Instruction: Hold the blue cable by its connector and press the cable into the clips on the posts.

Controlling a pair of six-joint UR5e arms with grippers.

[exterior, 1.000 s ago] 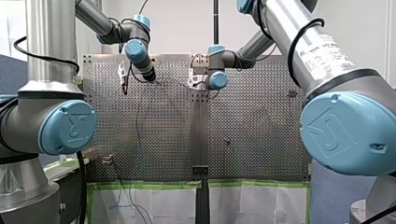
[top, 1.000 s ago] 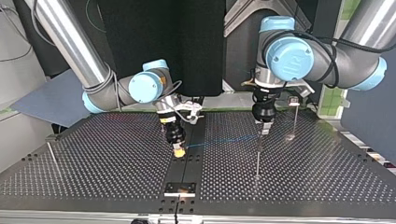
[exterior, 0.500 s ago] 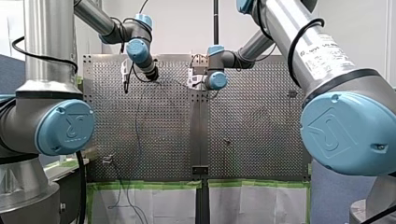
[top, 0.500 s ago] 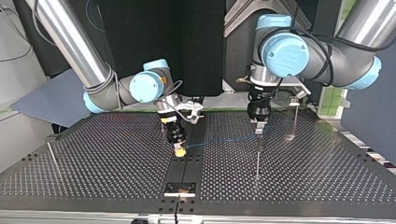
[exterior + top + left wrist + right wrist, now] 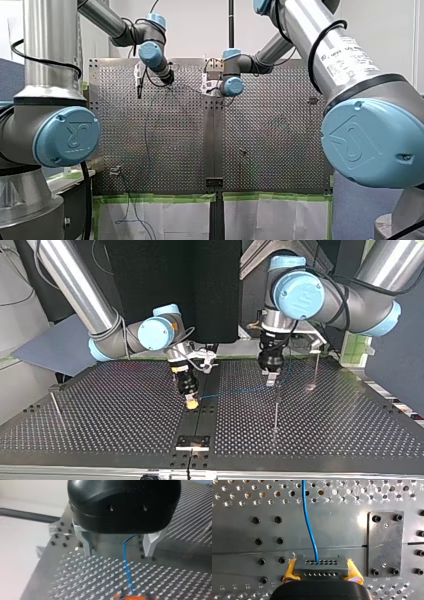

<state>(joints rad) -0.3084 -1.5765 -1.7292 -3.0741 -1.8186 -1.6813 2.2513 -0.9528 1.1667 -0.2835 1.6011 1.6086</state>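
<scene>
In the right wrist view my right gripper [image 5: 321, 570] is shut on a dark grey connector [image 5: 320, 565], which sits between its yellow pads [image 5: 290, 571]. The blue cable [image 5: 309, 522] leaves the connector and runs ahead over the perforated table. In the top view the cable [image 5: 235, 390] stretches from my right gripper [image 5: 191, 403] toward my left gripper [image 5: 270, 380]. My left gripper [image 5: 119, 546] is open, its metal fingers [image 5: 86, 543] standing either side of the cable [image 5: 127, 567] without touching it. A thin upright post [image 5: 275, 410] stands just in front of it.
Two more thin posts stand on the table, one at the top view's right [image 5: 315, 367] and one at its left [image 5: 55, 407]. A bolted metal plate [image 5: 385, 543] lies beside the connector. A small bracket [image 5: 192, 442] sits at the table's near edge.
My left arm has shifted toward the top view's left, away from the post, its gripper still open. My right arm and the connector have stayed put.
</scene>
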